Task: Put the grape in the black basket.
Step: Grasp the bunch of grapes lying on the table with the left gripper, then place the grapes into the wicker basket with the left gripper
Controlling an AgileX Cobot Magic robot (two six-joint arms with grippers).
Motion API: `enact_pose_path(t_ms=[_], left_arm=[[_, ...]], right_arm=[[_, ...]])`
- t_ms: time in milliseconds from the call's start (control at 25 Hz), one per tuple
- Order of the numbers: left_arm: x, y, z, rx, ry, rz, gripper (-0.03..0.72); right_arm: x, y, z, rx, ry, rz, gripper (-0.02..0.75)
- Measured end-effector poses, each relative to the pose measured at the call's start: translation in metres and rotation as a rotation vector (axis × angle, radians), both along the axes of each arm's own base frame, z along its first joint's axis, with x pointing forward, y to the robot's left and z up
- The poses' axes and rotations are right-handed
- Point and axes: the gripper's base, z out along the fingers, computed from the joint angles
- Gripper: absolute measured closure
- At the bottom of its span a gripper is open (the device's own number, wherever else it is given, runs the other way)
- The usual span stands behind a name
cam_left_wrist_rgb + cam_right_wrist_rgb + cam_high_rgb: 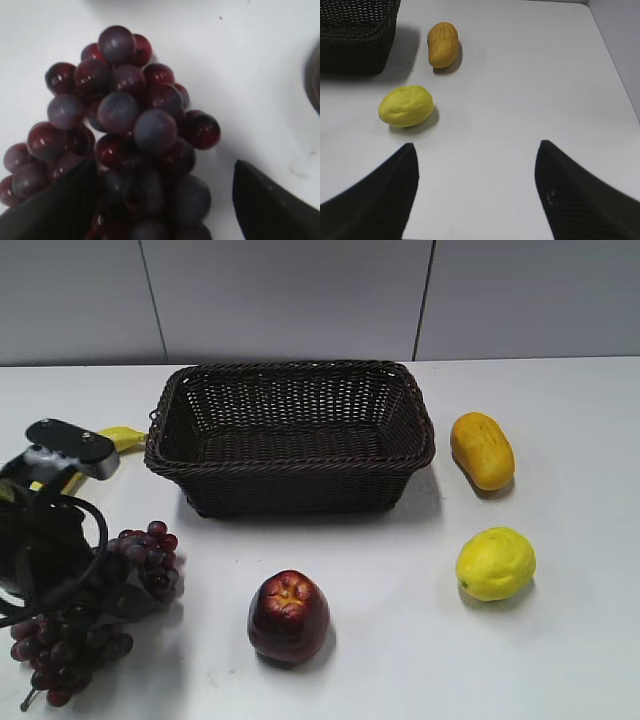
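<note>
The grape [150,550] is a dark purple-red bunch lying on the white table at the front left, partly hidden by my left arm. In the left wrist view the grape [130,115] fills the frame. My left gripper [165,165] is open and low over the bunch, with one finger against its left side and the other standing apart on its right. In the exterior view the left gripper [105,590] sits on the bunch's middle. The black basket [290,468] stands empty at the back centre. My right gripper [476,145] is open and empty over bare table.
A dark red apple [288,615] sits front centre. A yellow lemon [495,562] and an orange-yellow fruit [482,450] lie right of the basket. A banana [122,437] lies left of it. The basket corner [355,35] shows in the right wrist view.
</note>
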Motion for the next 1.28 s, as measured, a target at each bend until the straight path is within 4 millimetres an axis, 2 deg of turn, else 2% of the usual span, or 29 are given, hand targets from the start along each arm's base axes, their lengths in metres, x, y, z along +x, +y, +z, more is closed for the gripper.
enact_pose_path(t_ms=[120, 200, 280, 520, 680, 800, 920, 1120, 1280], left_arm=[[0.008, -0.003, -0.009, 0.011, 0.009, 0.008, 0.129], [0.010, -0.004, -0.013, 0.013, 0.017, 0.015, 0.245], [0.011, -0.004, -0.015, 0.015, 0.019, 0.016, 0.429], [0.008, -0.005, -0.013, 0.009, 0.050, 0.011, 0.440], [-0.005, -0.004, 0.002, -0.017, 0.123, -0.013, 0.442], [-0.017, -0.003, 0.027, -0.064, 0.109, -0.030, 0.442], [-0.029, 0.001, 0.062, -0.137, 0.007, -0.039, 0.445], [-0.044, 0.005, 0.145, -0.291, -0.270, -0.062, 0.445], [-0.043, 0.005, 0.218, -0.392, -0.497, -0.081, 0.445]], right_arm=[[0.000, 0.000, 0.000, 0.000, 0.000, 0.000, 0.187], [0.000, 0.000, 0.000, 0.000, 0.000, 0.000, 0.187], [0.000, 0.000, 0.000, 0.000, 0.000, 0.000, 0.187], [0.000, 0.000, 0.000, 0.000, 0.000, 0.000, 0.187], [0.000, 0.000, 0.000, 0.000, 0.000, 0.000, 0.187], [0.000, 0.000, 0.000, 0.000, 0.000, 0.000, 0.187], [0.000, 0.000, 0.000, 0.000, 0.000, 0.000, 0.187], [0.000, 0.000, 0.000, 0.000, 0.000, 0.000, 0.187], [0.000, 0.000, 0.000, 0.000, 0.000, 0.000, 0.187]])
